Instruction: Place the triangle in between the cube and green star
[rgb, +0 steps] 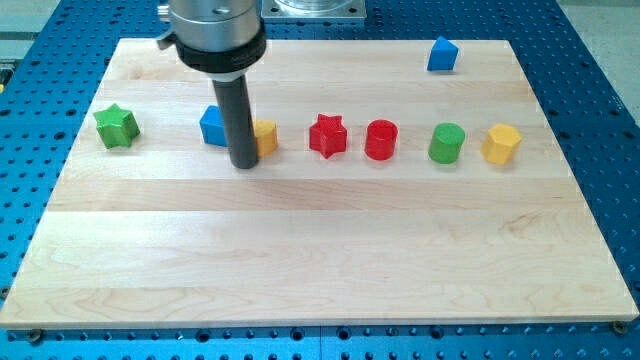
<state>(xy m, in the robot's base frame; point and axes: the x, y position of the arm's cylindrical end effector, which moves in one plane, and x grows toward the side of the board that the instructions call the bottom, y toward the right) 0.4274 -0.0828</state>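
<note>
Blue cube (212, 125) touches my tip (245, 164).

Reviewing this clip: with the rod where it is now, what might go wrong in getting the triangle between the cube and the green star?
1. My tip sits wedged between the blue block and the yellow block, so a sideways move may shove the wrong one.
2. The rod hides part of both, so their shapes are hard to confirm.
3. A hard leftward push might carry a block into the green star.

Single high front view, angled down over the whole wooden board (320, 260).
</note>
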